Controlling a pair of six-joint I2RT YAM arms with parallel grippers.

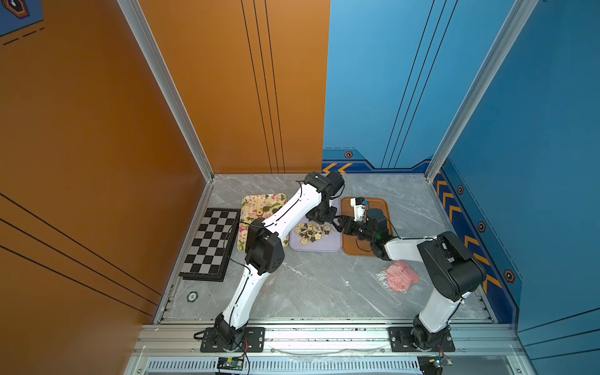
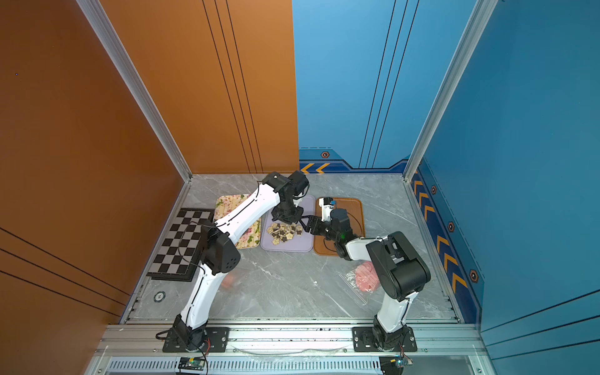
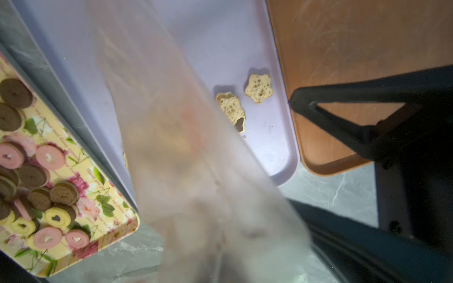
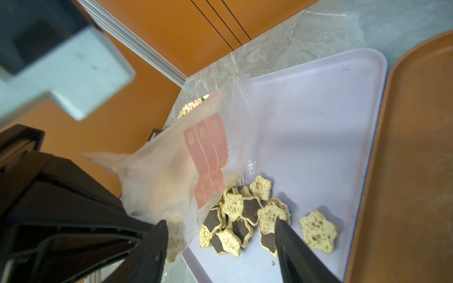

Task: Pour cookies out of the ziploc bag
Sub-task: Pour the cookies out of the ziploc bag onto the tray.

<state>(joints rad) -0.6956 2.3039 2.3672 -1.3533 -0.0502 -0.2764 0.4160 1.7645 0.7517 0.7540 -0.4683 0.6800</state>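
Holding: left gripper [image 1: 319, 221] is clamping the ziploc bag [image 4: 171, 176] — above the lilac tray [image 1: 319, 248].
Right gripper [image 4: 220, 220]: jaws are standing apart beside the bag.
Cookies [image 1: 311, 232]: star shapes are lying piled on the tray — mid-frame.
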